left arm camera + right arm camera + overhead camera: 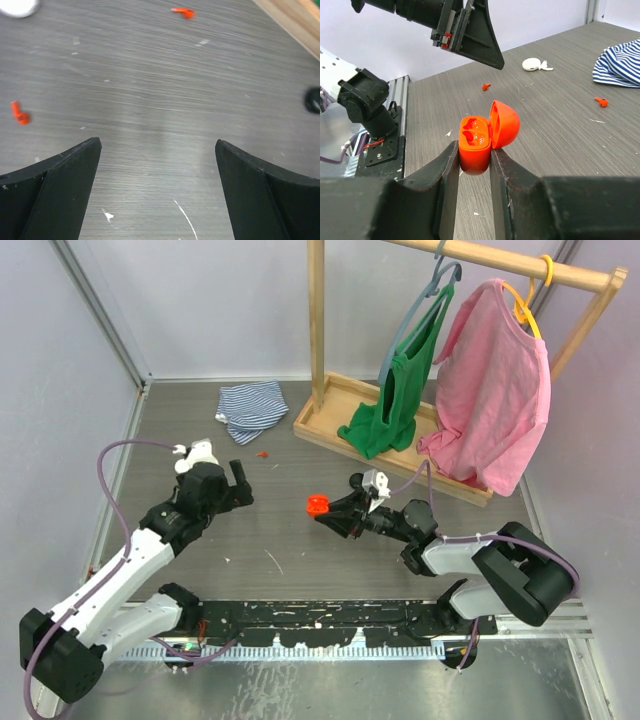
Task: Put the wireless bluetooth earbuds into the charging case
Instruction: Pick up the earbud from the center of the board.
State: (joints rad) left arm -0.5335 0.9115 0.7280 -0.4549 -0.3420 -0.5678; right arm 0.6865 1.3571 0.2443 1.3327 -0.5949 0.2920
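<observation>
The orange charging case [474, 147] hangs above the table with its lid [505, 122] swung open, and my right gripper [472, 152] is shut on its body. From above, the case [317, 505] is at mid-table at the tip of that gripper [326, 511]. Two orange earbuds lie loose on the table: one [486, 86] below my left gripper [470, 30], the other [601, 102] nearer the striped cloth. The left wrist view also shows one earbud [20, 114] left of the fingers and one [183, 12] farther off. My left gripper [157, 145] is wide open over bare table, with nothing in it.
A white puck-like case [532, 64] lies beside a striped cloth [252, 405] at the back left. A wooden clothes rack [330, 410] with green and pink garments fills the back right. A small dark round thing [314, 99] sits at the right edge of the left wrist view.
</observation>
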